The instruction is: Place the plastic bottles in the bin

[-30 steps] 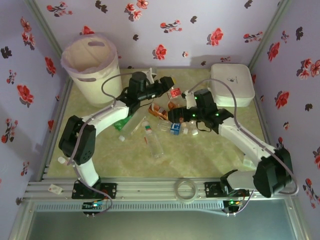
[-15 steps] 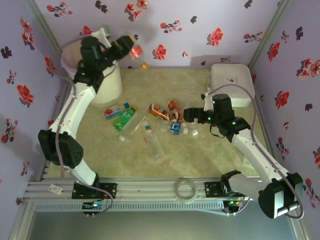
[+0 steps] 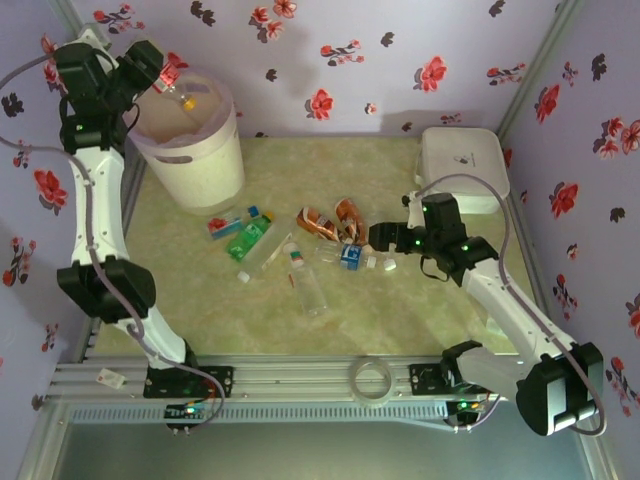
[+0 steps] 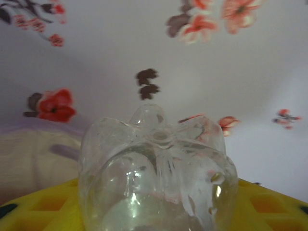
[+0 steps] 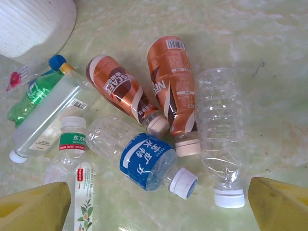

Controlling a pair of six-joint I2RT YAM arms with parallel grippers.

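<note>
- Table (image 3: pixel 450 300): pale green top; I see the loose btls bunched mid-table.
- Bin (image 3: pixel 200 170): upright in the far-left corner.
- White box (image 3: pixel 462 170): far right, lid on.
- Left gripper (image 3: pixel 158 72): raised at the bin rim, clamped on a clear bottle (image 4: pixel 159 178), which hangs over the bin mouth in top cam.
- Right gripper (image 3: pixel 372 238): low over the pile, jaws wide apart, nothing in them.
- Orange-brown bottles (image 5: pixel 171 82): two, side by side.
- Blue-label bottle (image 5: pixel 144 161): white cap, just beside them.
- Green bottle (image 5: pixel 33 94): near the bin's base.
</note>
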